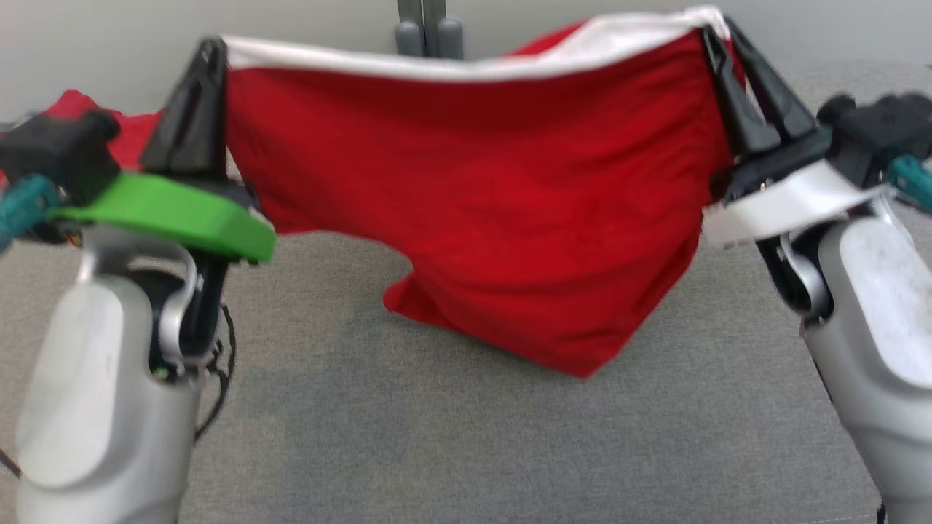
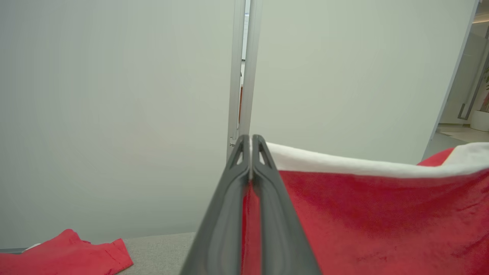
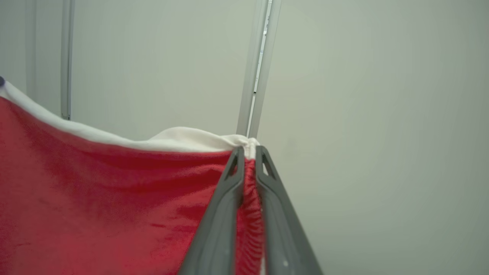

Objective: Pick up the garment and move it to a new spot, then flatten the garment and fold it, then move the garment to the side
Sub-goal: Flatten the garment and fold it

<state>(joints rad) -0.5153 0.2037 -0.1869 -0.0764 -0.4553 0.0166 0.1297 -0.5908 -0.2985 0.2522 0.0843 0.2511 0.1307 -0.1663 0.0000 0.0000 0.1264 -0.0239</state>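
Across the upper half of the head view, the red garment (image 1: pixel 495 218) is held stretched over the grey table (image 1: pixel 437 451), its white band pinched at both ends by the left gripper (image 1: pixel 212 51) and right gripper (image 1: pixel 717 33), jaws pressed together; a slip could be caused by those thin corner bites tbh

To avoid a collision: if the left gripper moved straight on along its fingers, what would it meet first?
Probably the pale vertical post between the wall panels, in line with the left gripper, which is shut on the red garment. Its distance is unclear.
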